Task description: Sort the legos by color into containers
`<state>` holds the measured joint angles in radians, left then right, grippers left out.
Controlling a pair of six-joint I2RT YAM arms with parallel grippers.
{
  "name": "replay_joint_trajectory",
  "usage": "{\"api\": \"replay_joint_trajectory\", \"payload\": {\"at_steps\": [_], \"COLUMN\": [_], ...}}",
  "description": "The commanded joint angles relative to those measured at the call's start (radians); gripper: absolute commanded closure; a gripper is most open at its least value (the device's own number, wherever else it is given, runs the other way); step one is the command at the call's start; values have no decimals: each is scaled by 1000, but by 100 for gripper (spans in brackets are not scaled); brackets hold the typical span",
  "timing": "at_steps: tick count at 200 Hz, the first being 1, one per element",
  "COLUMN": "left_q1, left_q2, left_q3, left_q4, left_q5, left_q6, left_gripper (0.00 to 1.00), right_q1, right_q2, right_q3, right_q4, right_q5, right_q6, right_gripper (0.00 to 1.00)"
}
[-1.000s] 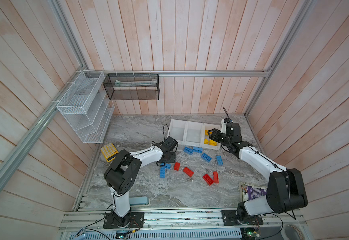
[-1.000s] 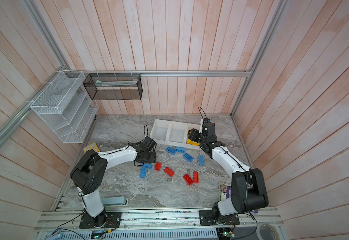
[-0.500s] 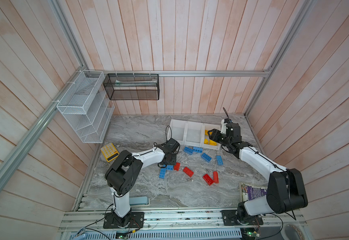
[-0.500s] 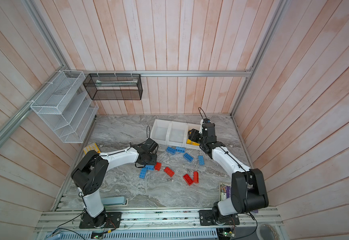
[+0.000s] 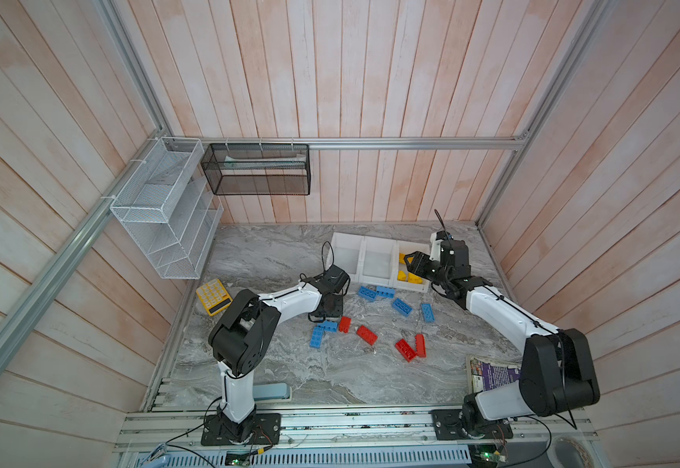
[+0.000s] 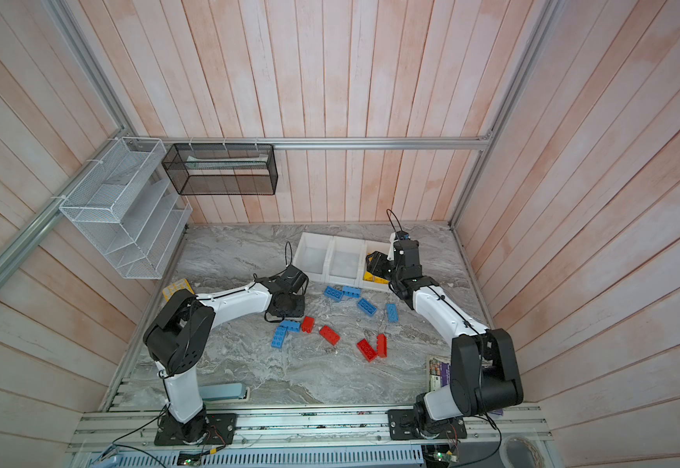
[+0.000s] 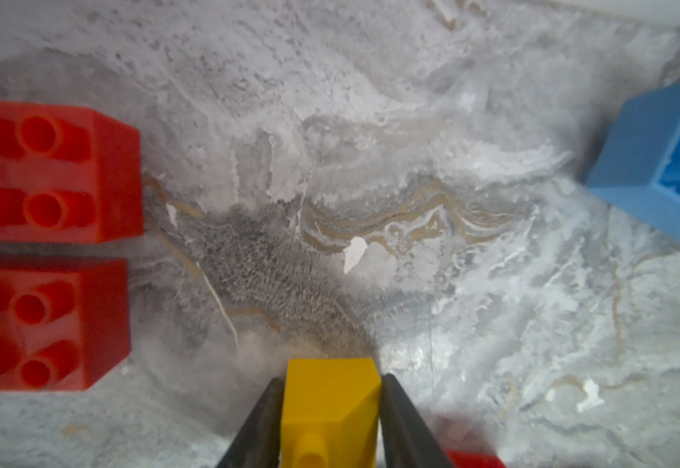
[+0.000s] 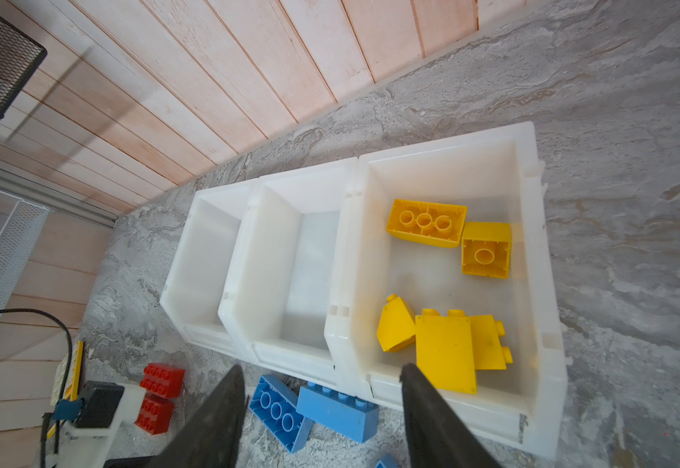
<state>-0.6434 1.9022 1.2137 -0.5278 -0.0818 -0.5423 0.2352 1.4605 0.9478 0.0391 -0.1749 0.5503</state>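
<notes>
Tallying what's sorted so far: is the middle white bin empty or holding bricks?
Empty: in the right wrist view the middle bin shows only bare white floor; the yellow bricks lie in the end bin beside it.

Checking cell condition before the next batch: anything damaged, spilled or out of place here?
No mis-sorts: the one filled container holds only yellow legos. Only oddity: the tabletop surface looks chipped, with small white patches in the left wrist view.
</notes>
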Motion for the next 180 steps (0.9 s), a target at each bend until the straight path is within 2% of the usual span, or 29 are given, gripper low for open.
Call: {"api": "replay_joint_trajectory", "payload": {"at_steps": [1, 26, 83, 124, 180], "left_q1": [1, 1, 0, -12, -24], "left_q2": [5, -16, -74, -69, 52], "left_q3": [17, 26, 81, 204, 417], "left_q4": [-11, -15, -17, -20, 42], "left_q5": [4, 4, 59, 106, 223], "left_q6": [-2, -2, -3, 7, 17], "left_gripper": [63, 67, 68, 67, 67], "right_q1": [4, 5, 6, 7, 39], "right_q2": [-5, -6, -61, -177, -349], "right_q3": [-6, -7, -15, -60, -152], "right_q4": [25, 25, 25, 27, 41], "right_q5": [-8, -9, -15, -4, 62], "right_q6": [4, 5, 22, 40, 69], "right_gripper": [38, 38, 38, 39, 39]}}
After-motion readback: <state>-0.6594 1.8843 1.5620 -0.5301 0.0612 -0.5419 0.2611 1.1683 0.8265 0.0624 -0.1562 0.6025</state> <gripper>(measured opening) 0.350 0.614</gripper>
